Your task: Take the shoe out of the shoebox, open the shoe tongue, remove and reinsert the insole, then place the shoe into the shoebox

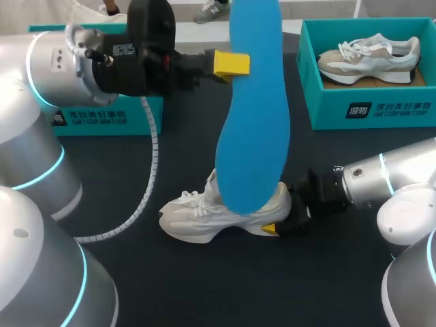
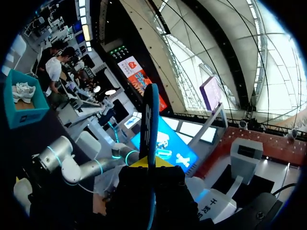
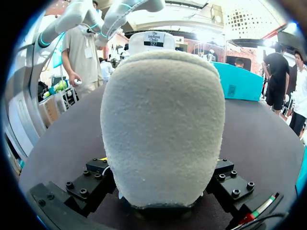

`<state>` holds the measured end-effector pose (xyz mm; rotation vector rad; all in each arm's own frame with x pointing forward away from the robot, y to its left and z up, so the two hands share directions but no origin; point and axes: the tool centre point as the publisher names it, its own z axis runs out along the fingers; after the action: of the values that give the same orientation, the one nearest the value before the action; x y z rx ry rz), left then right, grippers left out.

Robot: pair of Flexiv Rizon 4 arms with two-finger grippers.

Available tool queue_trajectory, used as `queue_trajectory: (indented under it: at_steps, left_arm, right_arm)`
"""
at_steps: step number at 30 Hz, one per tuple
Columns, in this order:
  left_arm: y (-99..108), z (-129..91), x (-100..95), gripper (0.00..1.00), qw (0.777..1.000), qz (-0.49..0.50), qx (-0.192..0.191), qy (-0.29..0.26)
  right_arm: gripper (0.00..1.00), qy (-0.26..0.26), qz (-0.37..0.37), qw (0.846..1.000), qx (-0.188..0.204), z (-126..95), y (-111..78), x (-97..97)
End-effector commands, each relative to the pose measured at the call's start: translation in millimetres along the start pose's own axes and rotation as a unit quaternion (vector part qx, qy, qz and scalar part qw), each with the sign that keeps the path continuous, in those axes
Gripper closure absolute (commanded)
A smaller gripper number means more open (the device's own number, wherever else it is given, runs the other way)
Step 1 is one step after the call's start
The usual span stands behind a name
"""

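Blue insole [image 1: 255,129] pinched in left gripper [image 1: 235,65], twelve o'clock — sneaker [image 1: 197,214] heel clamped in right gripper [image 1: 283,221], five o'clock.

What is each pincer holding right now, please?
Left pincer: closed on the blue insole, held upright above the shoe.
Right pincer: closed on the heel of the white shoe.

My left arm [image 1: 65,65] comes in from the left and reaches level toward the middle. It holds the left gripper [image 1: 235,64] raised high, clamped on the upper part of the blue insole [image 1: 255,122], which hangs down from it. My right arm [image 1: 381,180] lies low from the right, and the right gripper [image 1: 281,216] is closed on the heel of the shoe [image 1: 204,214], one finger on each side.
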<state>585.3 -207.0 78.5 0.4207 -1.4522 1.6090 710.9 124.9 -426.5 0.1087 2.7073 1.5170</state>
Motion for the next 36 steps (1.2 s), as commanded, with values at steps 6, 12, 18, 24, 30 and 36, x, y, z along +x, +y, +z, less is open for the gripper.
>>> queue_trajectory:
  at_steps: [6, 12, 18, 24, 30, 36]
  left_arm:
    - [13, 1, 3.3, 1.0, 1.0, -0.009, 0.006, 0.0]
    - [19, 4, 4.3, 1.0, 1.0, -0.02, 0.009, 0.001]
    - [19, 4, 4.3, 1.0, 1.0, -0.02, 0.009, 0.001]
    - [19, 4, 4.3, 1.0, 1.0, -0.02, 0.009, 0.001]
    - [19, 4, 4.3, 1.0, 1.0, -0.02, 0.009, 0.001]
    - [19, 4, 4.3, 1.0, 1.0, -0.02, 0.009, 0.001]
  right_arm:
    - [1.0, -0.001, 0.0, 1.0, 0.002, 6, -3.7, 0.4]
    - [1.0, -0.001, 0.0, 1.0, 0.002, 6, -3.7, 0.4]
    - [1.0, -0.001, 0.0, 1.0, 0.002, 6, -3.7, 0.4]
    - [1.0, -0.001, 0.0, 1.0, 0.002, 6, -3.7, 0.4]
    - [1.0, -0.001, 0.0, 1.0, 0.002, 6, -3.7, 0.4]
    - [1.0, -0.001, 0.0, 1.0, 0.002, 6, -3.7, 0.4]
